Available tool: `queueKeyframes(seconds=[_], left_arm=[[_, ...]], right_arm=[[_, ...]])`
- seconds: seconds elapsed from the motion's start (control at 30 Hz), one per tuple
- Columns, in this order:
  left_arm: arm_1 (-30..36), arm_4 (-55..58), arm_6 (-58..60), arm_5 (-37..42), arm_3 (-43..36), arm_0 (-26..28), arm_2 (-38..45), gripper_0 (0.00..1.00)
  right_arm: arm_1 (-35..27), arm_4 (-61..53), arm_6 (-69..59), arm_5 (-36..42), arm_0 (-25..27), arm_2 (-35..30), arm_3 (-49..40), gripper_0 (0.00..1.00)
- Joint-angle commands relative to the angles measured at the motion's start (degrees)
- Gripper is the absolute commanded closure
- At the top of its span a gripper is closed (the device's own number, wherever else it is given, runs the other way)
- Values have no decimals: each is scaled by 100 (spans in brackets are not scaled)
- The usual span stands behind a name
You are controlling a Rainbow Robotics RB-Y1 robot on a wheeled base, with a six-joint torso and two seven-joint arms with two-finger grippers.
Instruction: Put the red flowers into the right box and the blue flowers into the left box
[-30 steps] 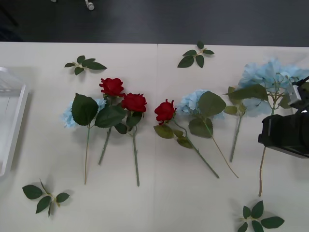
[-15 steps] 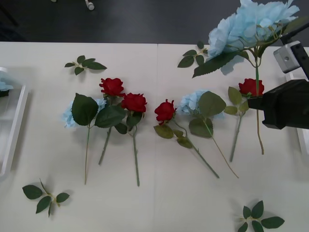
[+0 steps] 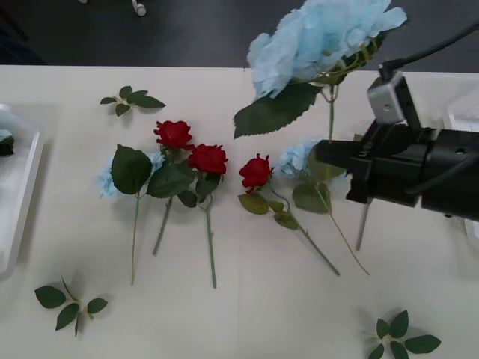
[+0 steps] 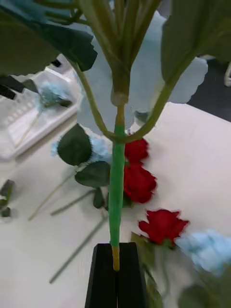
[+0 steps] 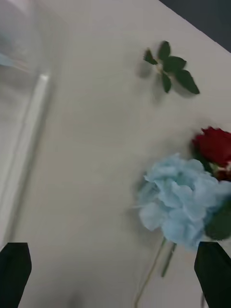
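1. Our right gripper (image 4: 115, 269) pinched a blue flower (image 3: 322, 37) by its stem, held upright, high over the table's middle.
2. The left box (image 3: 19, 194) lay far to the left, well apart.
3. Our left gripper (image 5: 115, 274) hung wide open near that box, closer to it.

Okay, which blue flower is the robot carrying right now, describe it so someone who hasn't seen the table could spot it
Start at the white table with flowers laid across it, then find the black right gripper on the right side. The carried blue flower is the large pale cluster raised above it, stem pinched in the fingers. Two other blue flowers lie flat on the table, and one is in the left box.
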Motion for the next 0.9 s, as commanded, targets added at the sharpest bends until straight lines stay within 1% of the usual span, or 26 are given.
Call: queueKeyframes(seconds=[0.03, 0.07, 0.17, 0.33, 0.47, 0.57, 0.7, 0.8, 0.9], left_arm=[[-350, 812, -1142, 242, -277, -25, 330, 0], [-430, 908, -1292, 277, -277, -25, 357, 0], [-816, 1225, -2267, 497, -285, -25, 418, 0], [-1133, 1620, -3744, 699, -277, -25, 269, 0], [-1282, 1972, -4851, 848, -277, -25, 102, 0], [-1405, 2183, -5546, 910, -277, -25, 23, 0], [-1730, 2490, -6548, 1130, -277, -69, -21, 0], [-1924, 2631, -6978, 1305, -277, -86, -65, 0], [-1968, 2789, -7189, 1384, -277, -86, -179, 0]], right_arm=[[363, 21, 561, -191, -1109, 850, 220, 100], [416, 21, 596, -226, -1232, 973, 264, 100], [662, 21, 623, -428, -1839, 1482, 431, 100], [1137, 29, 675, -534, -2559, 1887, 580, 100], [1629, 65, 693, -543, -2929, 2098, 633, 100], [1998, 126, 719, -543, -3104, 2309, 747, 100], [2613, 276, 763, -648, -3359, 2660, 1116, 100], [2939, 390, 816, -762, -3517, 2871, 1450, 100], [3193, 478, 851, -789, -3597, 2968, 1749, 100]])
